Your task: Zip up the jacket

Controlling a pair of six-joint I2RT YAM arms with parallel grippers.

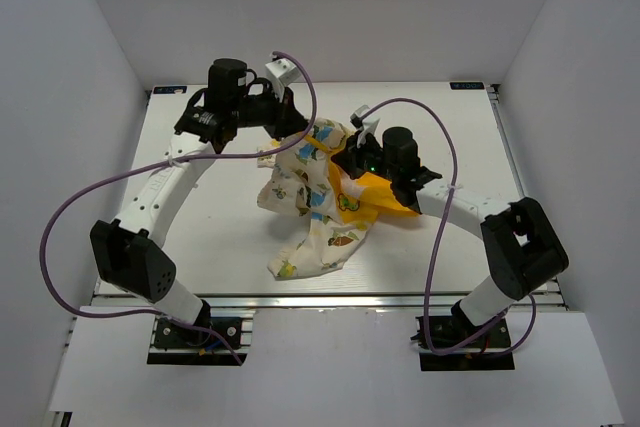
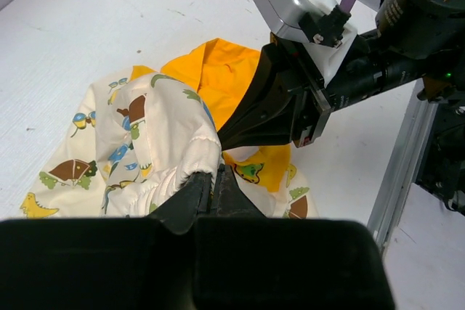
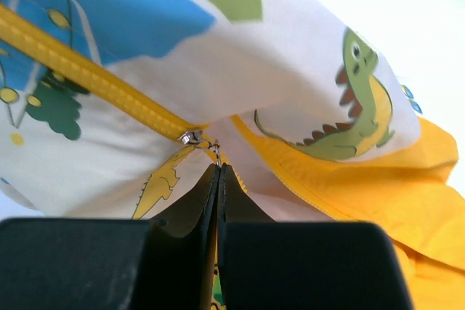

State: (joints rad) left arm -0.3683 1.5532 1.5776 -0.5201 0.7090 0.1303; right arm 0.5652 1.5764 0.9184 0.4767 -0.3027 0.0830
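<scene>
Jacket (image 1: 312, 215) lies bunched on the table (image 1: 215, 247), left gripper (image 2: 216, 173) pinching it, right gripper (image 3: 218, 170) pinching its zipper pull (image 3: 211, 151).

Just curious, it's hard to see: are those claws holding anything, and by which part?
Both grip the jacket. The right gripper pinches its zipper pull; the left gripper pinches a cream fabric edge.

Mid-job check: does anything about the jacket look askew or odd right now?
The jacket is bunched in a crumpled heap, not flat, orange lining spilling out on the right. The left pincer pinches its fabric; the right pincer is shut on the zipper pull.
</scene>
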